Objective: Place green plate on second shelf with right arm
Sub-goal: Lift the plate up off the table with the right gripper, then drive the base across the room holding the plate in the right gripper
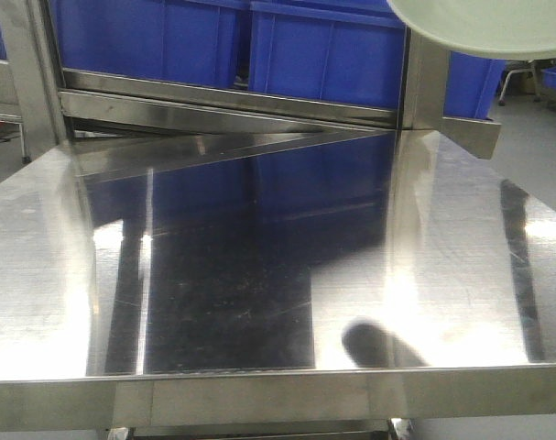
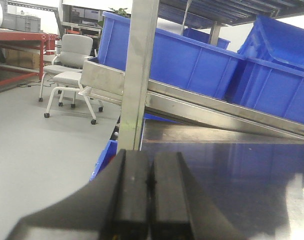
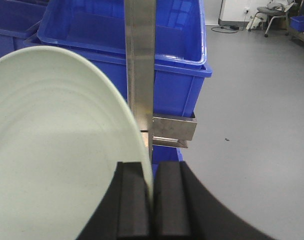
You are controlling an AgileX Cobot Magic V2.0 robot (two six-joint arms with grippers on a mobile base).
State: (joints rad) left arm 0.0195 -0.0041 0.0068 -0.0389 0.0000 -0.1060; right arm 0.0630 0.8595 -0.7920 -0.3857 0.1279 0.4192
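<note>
The pale green plate (image 3: 56,145) fills the left half of the right wrist view, held on edge, its rim pinched between the two black fingers of my right gripper (image 3: 150,197), which is shut on it. The plate hangs beside a steel shelf post (image 3: 140,70), in front of blue bins. In the front view only the plate's lower edge (image 1: 497,27) shows at the top right corner, above the steel shelf surface (image 1: 259,275); the right arm itself is out of that view. My left gripper (image 2: 150,192) is shut with nothing in it, low at the shelf's left edge.
Blue plastic bins (image 1: 296,46) stand on a tilted steel rack (image 2: 212,112) behind the reflective shelf surface. A steel upright (image 2: 141,70) rises just ahead of the left gripper. Office chairs (image 2: 71,70) stand on the grey floor (image 3: 252,125) beyond.
</note>
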